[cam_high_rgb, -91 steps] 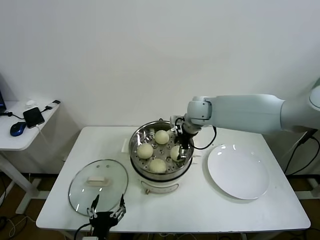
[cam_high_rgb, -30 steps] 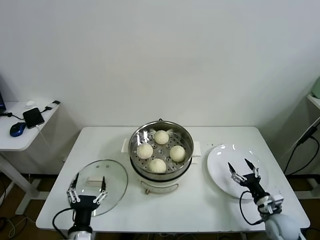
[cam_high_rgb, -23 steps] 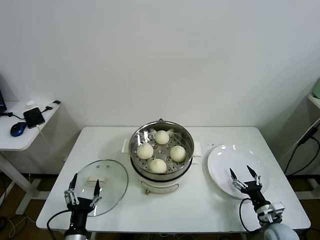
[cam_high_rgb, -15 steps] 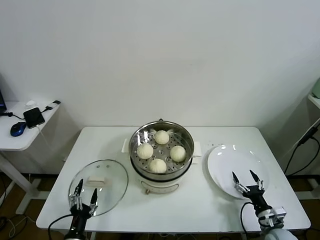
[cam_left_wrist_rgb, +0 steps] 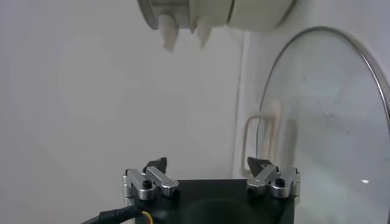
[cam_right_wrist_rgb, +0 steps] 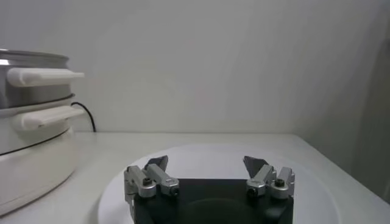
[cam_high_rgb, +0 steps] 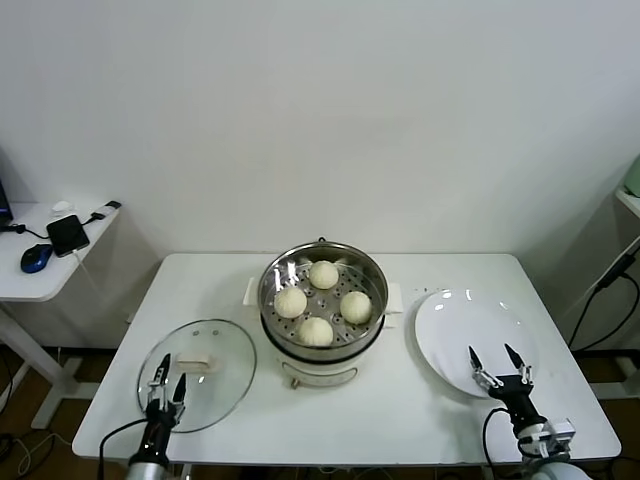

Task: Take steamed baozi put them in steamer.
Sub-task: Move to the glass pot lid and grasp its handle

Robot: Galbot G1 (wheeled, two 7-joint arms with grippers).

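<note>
Four baozi (cam_high_rgb: 322, 302) sit in the steamer (cam_high_rgb: 322, 345) — well apart from both open, empty end effectors.

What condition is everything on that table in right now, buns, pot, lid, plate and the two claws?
Steamed baozi: all four sitting in the steamer's tray.
Steamer: uncovered, upright on the table.
Glass lid: off, lying flat beside the steamer.
White plate: empty.
Left gripper: open, holding nothing, over the lid.
Right gripper: open, holding nothing, over the plate.
</note>
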